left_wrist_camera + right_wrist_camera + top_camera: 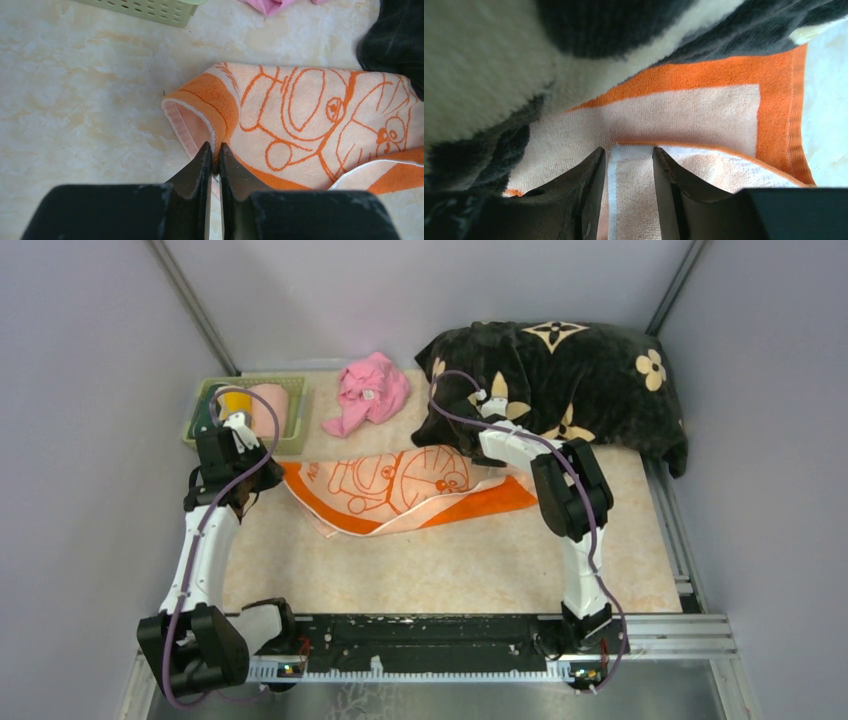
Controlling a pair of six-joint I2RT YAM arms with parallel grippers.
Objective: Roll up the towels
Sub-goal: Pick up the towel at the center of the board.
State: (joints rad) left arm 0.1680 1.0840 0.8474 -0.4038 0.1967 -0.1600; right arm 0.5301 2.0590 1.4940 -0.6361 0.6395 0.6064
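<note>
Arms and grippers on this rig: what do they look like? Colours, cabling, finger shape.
The left arm and right arm have white links between bulky black joint housings. A purple cable loops along each arm up to the wrist. The left gripper and right gripper each have two black, tapering, wedge-like fingers. No markings are legible.

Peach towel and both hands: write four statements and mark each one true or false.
1. The left hand is shut on the edge of the peach towel. True.
2. The pink cloth lies inside the green basket. False: it lies on the table beside the basket.
3. The right hand stands open around a folded edge of the towel. True.
4. The peach towel is rolled up tight. False: it lies spread out with its cartoon drawing showing, only partly folded over.
</note>
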